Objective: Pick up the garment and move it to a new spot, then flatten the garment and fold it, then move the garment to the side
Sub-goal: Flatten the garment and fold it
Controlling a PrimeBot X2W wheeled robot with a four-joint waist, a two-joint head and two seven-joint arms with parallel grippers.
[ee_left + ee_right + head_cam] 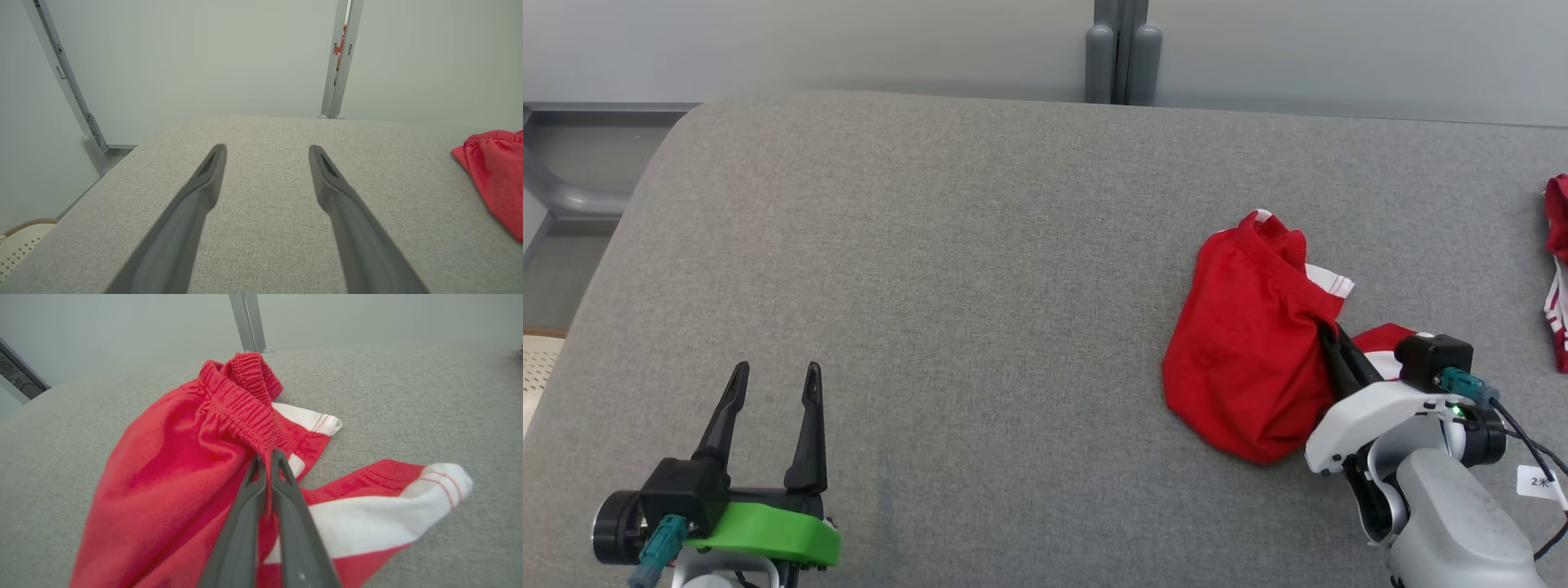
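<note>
The garment is a crumpled pair of red shorts with white trim, lying right of centre on the grey padded table. My right gripper presses into its right side, fingers closed together. In the right wrist view the right gripper is shut on the garment, pinching red cloth just below the elastic waistband. My left gripper hovers open at the lower left, far from the cloth. The left wrist view has the left gripper open over bare table, with the garment at the right edge.
Another red and white cloth lies at the table's far right edge. A grey post stands behind the table against a pale wall. The table's left corner is rounded, with a pale perforated basket on the floor beyond it.
</note>
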